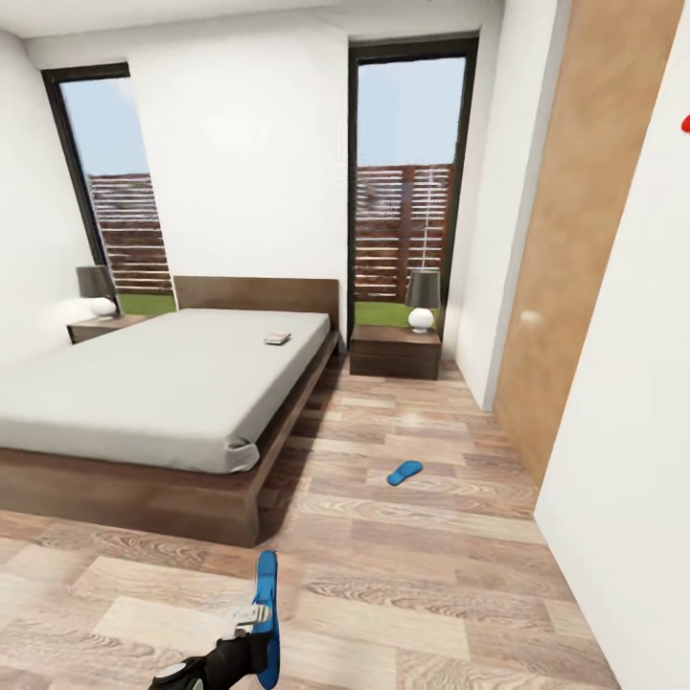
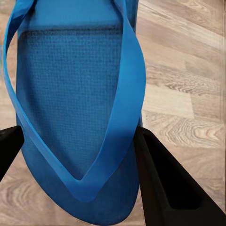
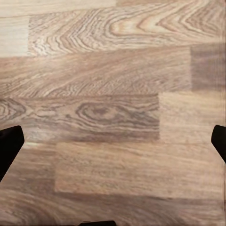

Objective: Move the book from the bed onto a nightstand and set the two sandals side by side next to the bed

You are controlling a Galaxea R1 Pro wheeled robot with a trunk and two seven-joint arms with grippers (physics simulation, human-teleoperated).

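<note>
My left gripper [image 1: 251,621] is low in the head view, shut on one blue sandal [image 1: 266,604] held edge-up above the floor. The left wrist view shows that sandal [image 2: 70,84] and its strap between the black fingers [image 2: 165,183]. A second sandal [image 1: 404,471] lies flat on the floor to the right of the bed [image 1: 163,383]. The book [image 1: 278,337] rests on the mattress near the headboard. One nightstand [image 1: 395,351] stands right of the bed, another nightstand [image 1: 96,329] at its far left. My right gripper [image 3: 113,141] is open over bare planks.
Each nightstand carries a lamp [image 1: 422,300]. A brown wooden door [image 1: 575,240] and a white wall [image 1: 632,431] close off the right side. Tall windows [image 1: 407,192] stand behind the bed. Wood-plank floor [image 1: 412,575] runs between the bed and the right wall.
</note>
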